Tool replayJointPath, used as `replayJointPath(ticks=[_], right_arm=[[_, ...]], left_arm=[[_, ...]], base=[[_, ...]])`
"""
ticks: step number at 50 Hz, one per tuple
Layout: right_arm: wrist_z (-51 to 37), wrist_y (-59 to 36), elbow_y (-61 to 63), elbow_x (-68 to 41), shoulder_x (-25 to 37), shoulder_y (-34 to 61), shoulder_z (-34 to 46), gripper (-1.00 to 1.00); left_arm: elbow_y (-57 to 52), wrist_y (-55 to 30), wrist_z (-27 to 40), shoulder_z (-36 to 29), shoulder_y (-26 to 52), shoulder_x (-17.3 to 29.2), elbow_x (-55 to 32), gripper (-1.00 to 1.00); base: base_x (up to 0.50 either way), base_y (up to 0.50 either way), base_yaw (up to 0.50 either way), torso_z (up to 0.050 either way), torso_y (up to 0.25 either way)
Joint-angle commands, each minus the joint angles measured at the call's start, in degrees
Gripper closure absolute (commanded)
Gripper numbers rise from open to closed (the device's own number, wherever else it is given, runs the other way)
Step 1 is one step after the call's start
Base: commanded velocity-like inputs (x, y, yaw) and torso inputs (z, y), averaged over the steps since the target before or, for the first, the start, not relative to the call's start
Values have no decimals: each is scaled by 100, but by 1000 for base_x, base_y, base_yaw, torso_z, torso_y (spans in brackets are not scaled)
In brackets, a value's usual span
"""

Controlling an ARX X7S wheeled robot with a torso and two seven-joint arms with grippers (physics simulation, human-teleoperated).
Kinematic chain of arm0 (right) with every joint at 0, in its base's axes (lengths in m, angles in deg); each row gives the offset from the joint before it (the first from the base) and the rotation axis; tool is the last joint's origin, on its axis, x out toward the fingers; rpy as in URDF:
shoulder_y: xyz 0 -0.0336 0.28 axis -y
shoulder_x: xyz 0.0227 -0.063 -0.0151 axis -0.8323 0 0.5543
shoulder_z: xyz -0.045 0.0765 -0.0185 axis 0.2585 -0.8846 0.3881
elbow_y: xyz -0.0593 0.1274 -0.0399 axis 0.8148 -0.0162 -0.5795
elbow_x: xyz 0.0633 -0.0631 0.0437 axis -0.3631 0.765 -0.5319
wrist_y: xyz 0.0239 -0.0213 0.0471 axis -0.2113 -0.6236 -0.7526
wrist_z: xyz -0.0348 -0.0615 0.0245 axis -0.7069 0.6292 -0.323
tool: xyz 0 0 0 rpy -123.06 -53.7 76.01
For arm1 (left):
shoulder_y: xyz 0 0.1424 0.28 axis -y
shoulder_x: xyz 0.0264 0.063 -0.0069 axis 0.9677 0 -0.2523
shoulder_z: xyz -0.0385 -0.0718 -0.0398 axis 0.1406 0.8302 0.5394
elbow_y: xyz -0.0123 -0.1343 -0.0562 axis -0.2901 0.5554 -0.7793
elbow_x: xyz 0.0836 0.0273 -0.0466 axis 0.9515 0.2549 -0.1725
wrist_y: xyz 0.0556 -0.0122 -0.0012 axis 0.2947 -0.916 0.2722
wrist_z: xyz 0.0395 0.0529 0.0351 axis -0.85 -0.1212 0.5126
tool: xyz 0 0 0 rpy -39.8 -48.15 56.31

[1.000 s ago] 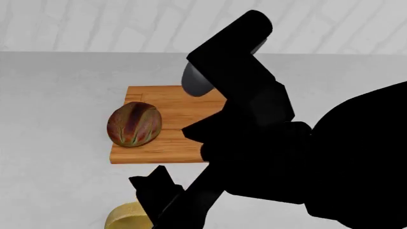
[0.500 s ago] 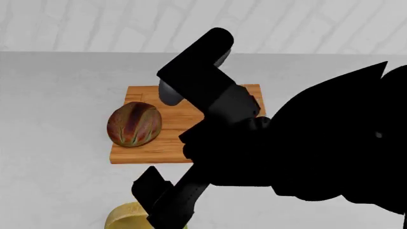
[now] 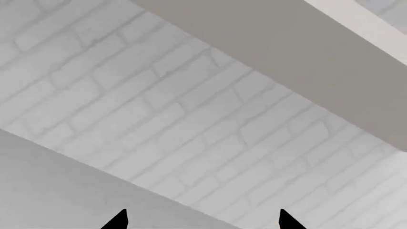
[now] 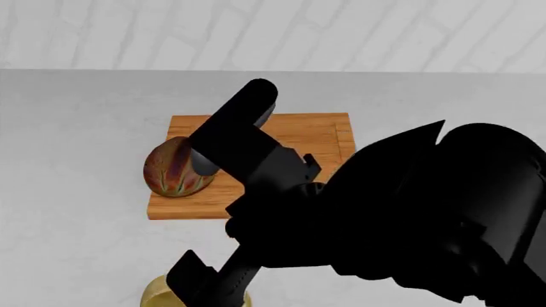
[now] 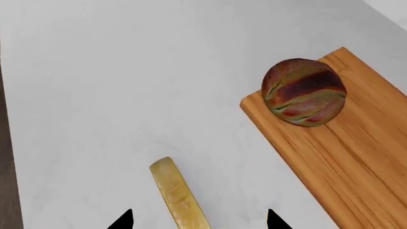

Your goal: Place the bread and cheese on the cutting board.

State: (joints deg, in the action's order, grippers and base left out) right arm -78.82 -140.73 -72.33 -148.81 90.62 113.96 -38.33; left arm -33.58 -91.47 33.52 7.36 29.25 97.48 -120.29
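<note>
Counter (image 4: pixel 77 128): grey-white slab, takes up most of the head view, pale brick wall (image 4: pixel 273 32) behind it.

Right arm (image 4: pixel 410 217): big black mass across the middle and right of the head view, hides part of the board and reaches down toward the near edge.

Cutting board (image 4: pixel 324 131): orange-brown wood, flat on the counter mid-scene, edge groove visible.

Bread (image 4: pixel 171 169): on the board, at its left end, slightly overhanging the left edge. Right wrist view confirms it sits at the board's end (image 5: pixel 304 92). That half reads as done.

Cheese (image 4: pixel 158 292): pale yellow, on the counter near the front edge, well apart from the board, not on it. That half is left.

Right gripper (image 5: pixel 198 220): only two black fingertips (image 5: pixel 121 222) show, spread apart, with the cheese's thin edge (image 5: pixel 178 195) lined up between them. No contact visible; nothing held. Looks like the approach for the cheese grasp.

Left gripper (image 3: pixel 202 220): tips spread apart, empty, camera facing only wall and counter.

Remaining: grasp cheese, lift, set on the free part of the board beside the bread.
</note>
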Motion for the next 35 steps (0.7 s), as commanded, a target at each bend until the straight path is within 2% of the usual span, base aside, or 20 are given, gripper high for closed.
replayJointPath(ticks=[1,35], right_arm=[[225,296,-75,414,-73,-259,346,-100],[601,680,-405,937,-235,-608,968,-100]], left_arm=[[-41,27,-9,51,-46,30,-29,-100],[-138,47,-17,58,-107,66,-59,-100]], base=[[0,0,0,0,0],[0,0,0,0,0]])
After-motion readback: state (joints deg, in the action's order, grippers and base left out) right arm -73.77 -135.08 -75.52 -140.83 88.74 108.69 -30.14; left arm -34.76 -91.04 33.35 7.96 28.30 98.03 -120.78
